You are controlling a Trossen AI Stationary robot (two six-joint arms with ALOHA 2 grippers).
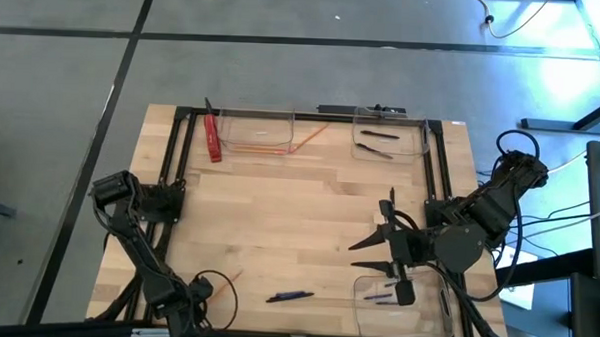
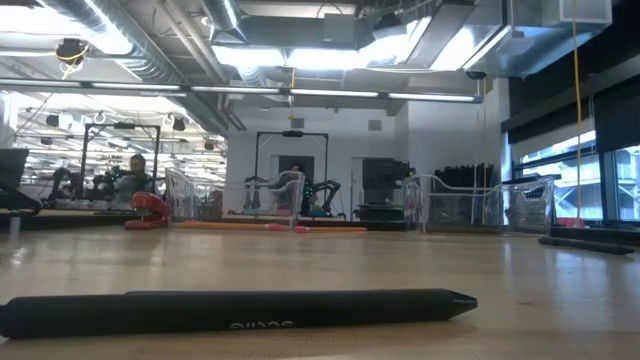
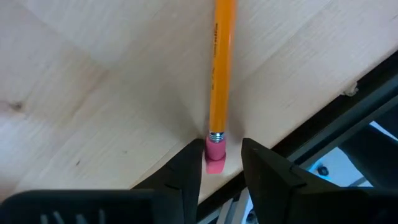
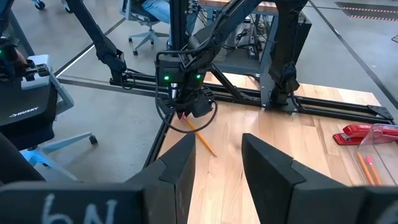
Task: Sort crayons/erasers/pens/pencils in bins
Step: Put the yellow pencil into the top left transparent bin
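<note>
Pencil (image 3: 221, 68) with its pink eraser end sits right at my left hand (image 3: 217, 167), fingers part-open astride that end at the desk's (image 1: 278, 228) near-left corner, not yet clamped as far as I can tell. My right hand (image 1: 385, 254) hovers released and empty beside the near-right bin (image 1: 445, 306), which already has a pen or two; the far bins (image 1: 287, 116) hold pencils and dark pens. Roughly half done I'd judge: still loose are this pencil, a dark pen (image 1: 290, 296) mid-front, and another orange pencil (image 1: 314, 136) leaning on the far-left bin.
</note>
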